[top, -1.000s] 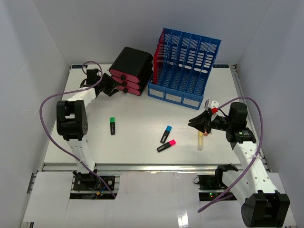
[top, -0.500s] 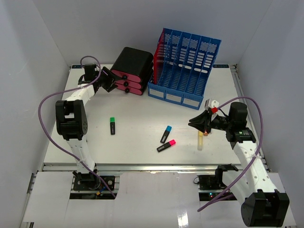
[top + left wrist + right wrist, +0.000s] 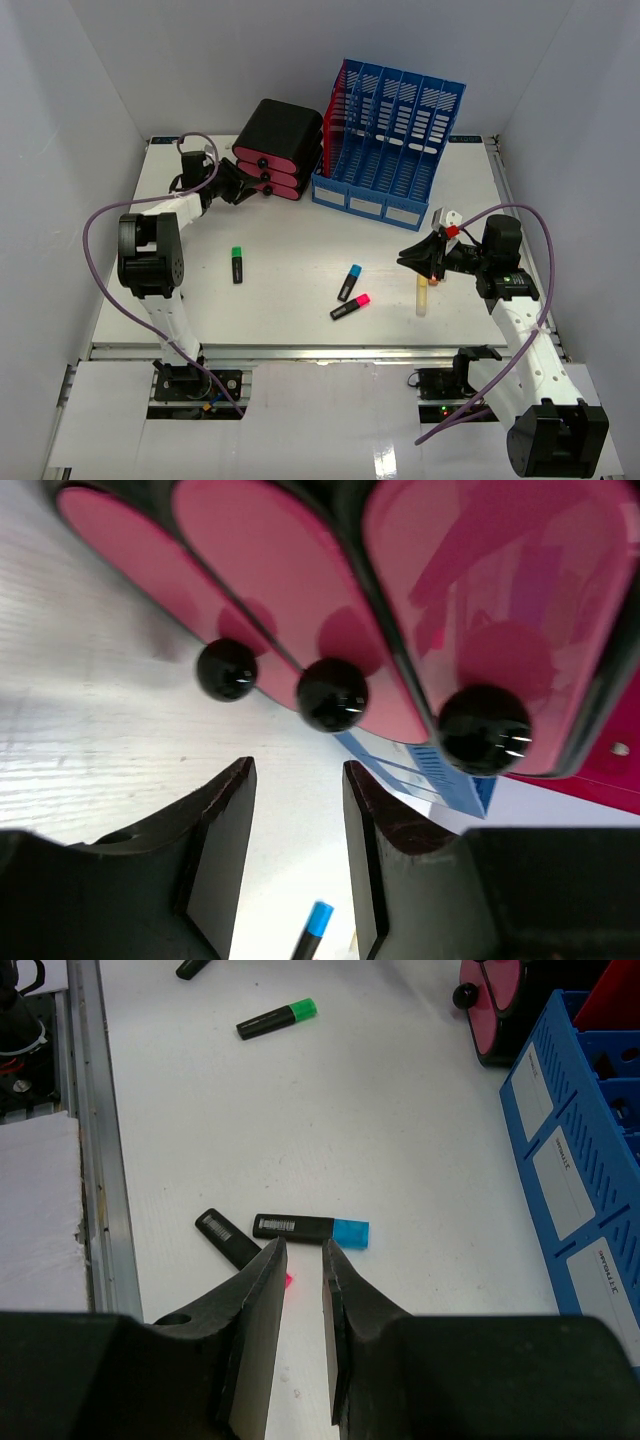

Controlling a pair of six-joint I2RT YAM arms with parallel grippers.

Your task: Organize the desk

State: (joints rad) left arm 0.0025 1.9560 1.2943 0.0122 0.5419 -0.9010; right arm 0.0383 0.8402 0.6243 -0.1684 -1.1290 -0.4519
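The desk (image 3: 290, 230) is a white tabletop with metal rail edges. On it lie a green highlighter (image 3: 237, 264), a blue highlighter (image 3: 349, 282), a pink highlighter (image 3: 350, 306) and a yellow highlighter (image 3: 423, 297). A black drawer unit with pink fronts (image 3: 275, 148) stands at the back beside a blue file holder (image 3: 390, 140). My left gripper (image 3: 233, 181) is open and empty just before the drawer knobs (image 3: 331, 693). My right gripper (image 3: 408, 258) hovers narrowly open and empty above the blue highlighter (image 3: 310, 1228) and pink highlighter (image 3: 228, 1240).
Grey walls close in the desk on three sides. The front metal rail (image 3: 95, 1140) runs along the near edge. The file holder (image 3: 570, 1160) stands behind my right gripper (image 3: 303, 1245). The left wrist view shows my left gripper (image 3: 297, 770) just before the drawer knobs.
My left gripper has shifted slightly back and forth in front of the drawer unit. The right arm and the highlighters have not moved.
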